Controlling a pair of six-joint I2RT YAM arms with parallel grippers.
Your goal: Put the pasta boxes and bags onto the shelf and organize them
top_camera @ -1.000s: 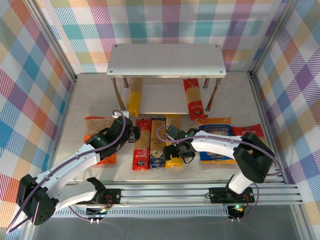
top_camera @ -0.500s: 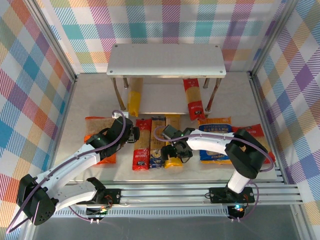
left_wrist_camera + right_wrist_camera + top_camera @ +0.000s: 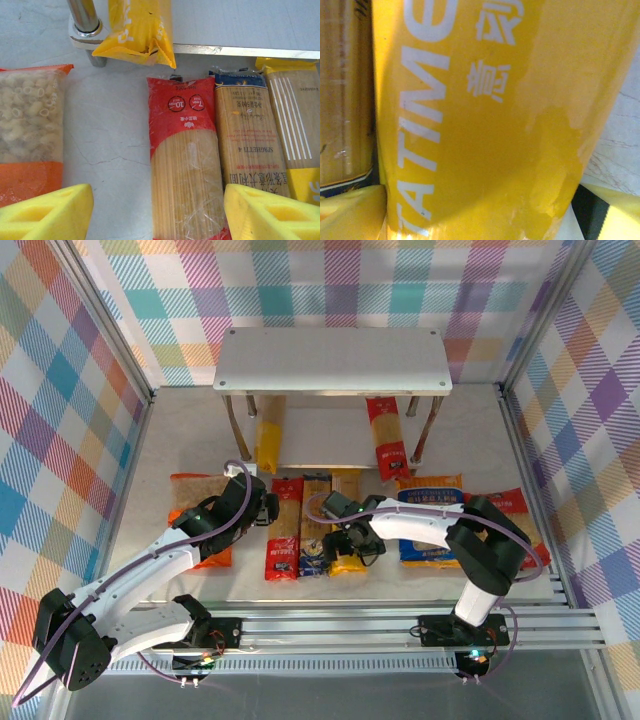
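The pale grey shelf (image 3: pixel 330 358) stands at the back; a yellow pack (image 3: pixel 270 436) and a red pack (image 3: pixel 386 436) lie on its lower tier. On the table lie a red pack (image 3: pixel 185 165), a tan pack (image 3: pixel 247 145) and a yellow pack (image 3: pixel 480 110) side by side. My left gripper (image 3: pixel 157 215) hovers open above the red pack's far half. My right gripper (image 3: pixel 480 220) is open and very low over the yellow pack, one finger on each side of it. The orange bag (image 3: pixel 190 502) lies left, the blue bag (image 3: pixel 432 525) and red bag (image 3: pixel 512 502) right.
A steel shelf leg (image 3: pixel 85 17) stands just beyond the orange bag (image 3: pixel 30 130). Checked walls enclose the table on three sides. The aluminium rail (image 3: pixel 330 625) with the arm bases runs along the near edge.
My right gripper has shifted slightly left and nearer, settling lower over the yellow pack. The left arm has not moved.
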